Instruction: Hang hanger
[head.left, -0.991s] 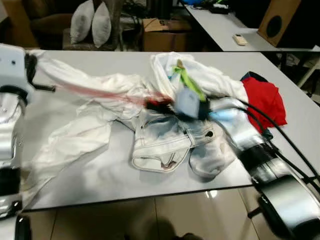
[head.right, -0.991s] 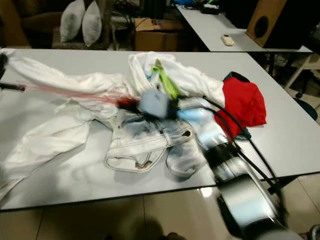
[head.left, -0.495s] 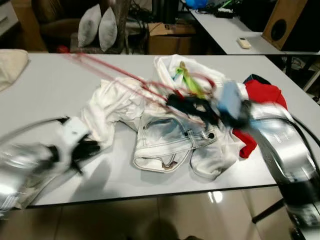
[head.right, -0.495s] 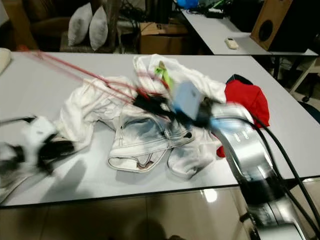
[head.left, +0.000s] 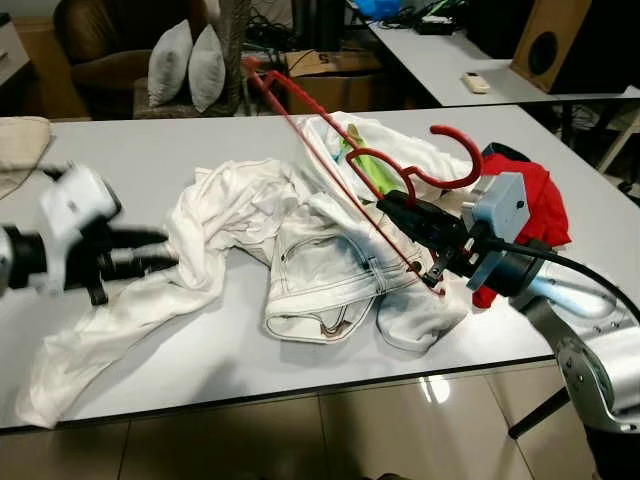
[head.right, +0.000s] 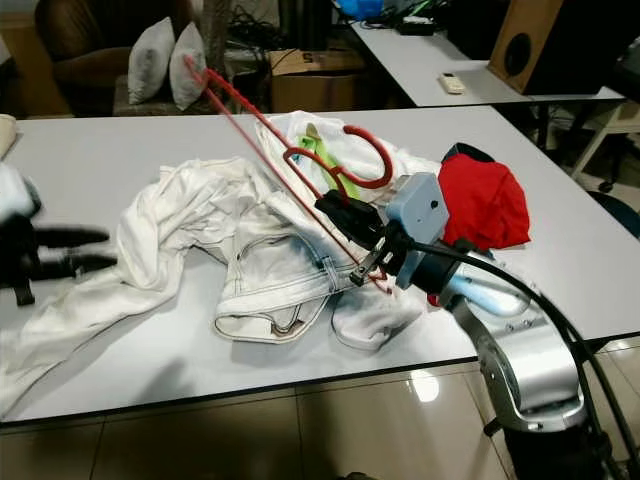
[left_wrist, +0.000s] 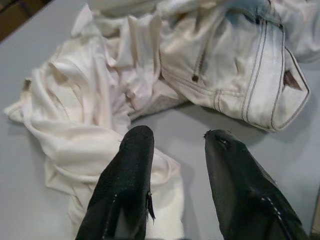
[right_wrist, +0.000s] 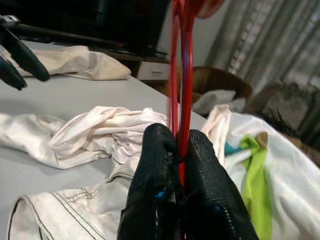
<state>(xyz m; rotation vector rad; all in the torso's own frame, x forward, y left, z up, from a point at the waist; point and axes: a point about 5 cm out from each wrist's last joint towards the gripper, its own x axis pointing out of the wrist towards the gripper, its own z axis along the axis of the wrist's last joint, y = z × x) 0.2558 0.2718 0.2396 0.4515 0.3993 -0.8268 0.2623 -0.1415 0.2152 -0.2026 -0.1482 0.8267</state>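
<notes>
Since 0.5 s ago, the red hanger (head.left: 345, 170) has swung round above the clothes pile (head.left: 330, 260) on the grey tabletop (head.left: 130, 160). Right gripper (right_wrist: 181, 145) pinches its wire above the jeans (head.left: 335, 275); left gripper (left_wrist: 175, 150) hovers parted, empty, beside the white shirt (head.left: 200, 240).
</notes>
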